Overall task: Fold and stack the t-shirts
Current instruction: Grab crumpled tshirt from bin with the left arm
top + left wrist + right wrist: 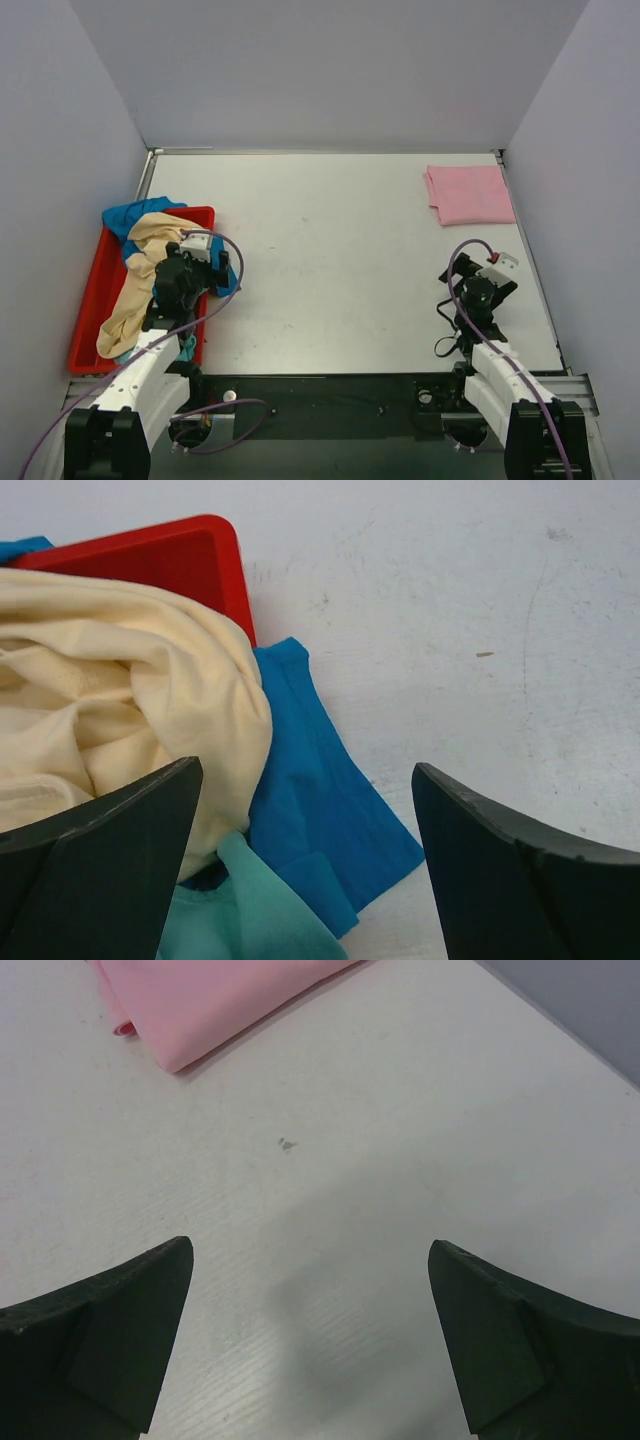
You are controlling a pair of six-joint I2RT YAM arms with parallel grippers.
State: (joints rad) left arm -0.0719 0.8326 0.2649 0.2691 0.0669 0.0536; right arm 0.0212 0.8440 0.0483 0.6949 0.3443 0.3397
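Left gripper (303,772): jaws spread wide, nothing between them; pos. over the right edge of the red tray (90,300), at near-left of the table (330,260); beige t-shirt (110,690) lies crumpled in the tray, heaped on top of the blue one, one end trailing toward the near edge; blue t-shirt (320,810) sits under it, part showing at the tray's far end, another part spilling over the rim onto the table; teal t-shirt (250,915) lies nearest the wrist cam, touching blue and beige; how much of it is in the tray cannot be judged, as it is mostly covered; right gripper (308,1250): jaws likewise spread, empty, over bare table at near-right; pink t-shirt (470,194) lies folded flat near the far-right corner, alone, well apart from both grippers.
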